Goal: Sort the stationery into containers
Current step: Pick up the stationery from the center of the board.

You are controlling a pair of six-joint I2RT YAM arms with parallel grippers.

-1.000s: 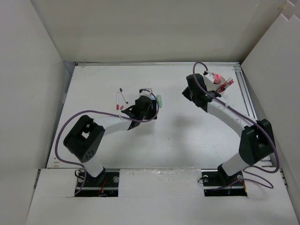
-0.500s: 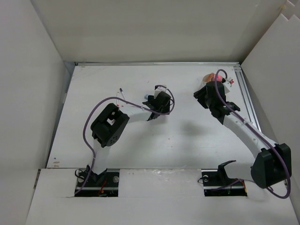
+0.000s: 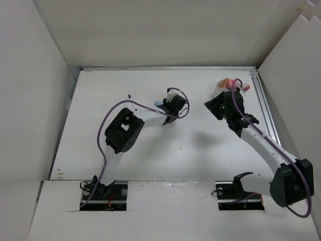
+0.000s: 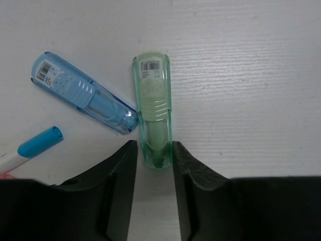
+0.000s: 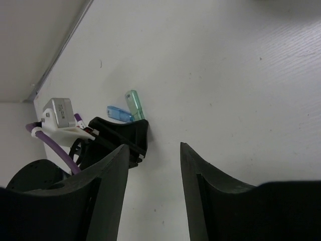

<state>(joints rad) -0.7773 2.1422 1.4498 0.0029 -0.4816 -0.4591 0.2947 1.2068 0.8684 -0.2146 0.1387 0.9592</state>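
Note:
A green translucent eraser case [image 4: 154, 115] lies flat on the table. Its near end sits between the fingertips of my left gripper [image 4: 154, 150]. The right finger touches it, and a thin gap shows at the left finger. A blue case [image 4: 83, 93] lies just left of it, and a blue-capped pen [image 4: 40, 142] lies nearer me. The white cup [image 3: 224, 85], at the far right, holds pink pieces [image 3: 232, 84] and red pens [image 3: 246, 89]. My right gripper [image 5: 153, 145] hangs open and empty above the table, just in front of the cup. It faces the left gripper [image 5: 120, 135].
White walls close in the table on the left, back and right. A metal rail [image 3: 266, 110] runs along the right edge. Purple cables [image 3: 115, 108] loop over both arms. A thin pen tip [image 3: 129, 95] shows left of the left arm.
The left arm swung right to the green case and its jaws narrowed around the case's end. The right gripper opened at the cup and drew back a little.

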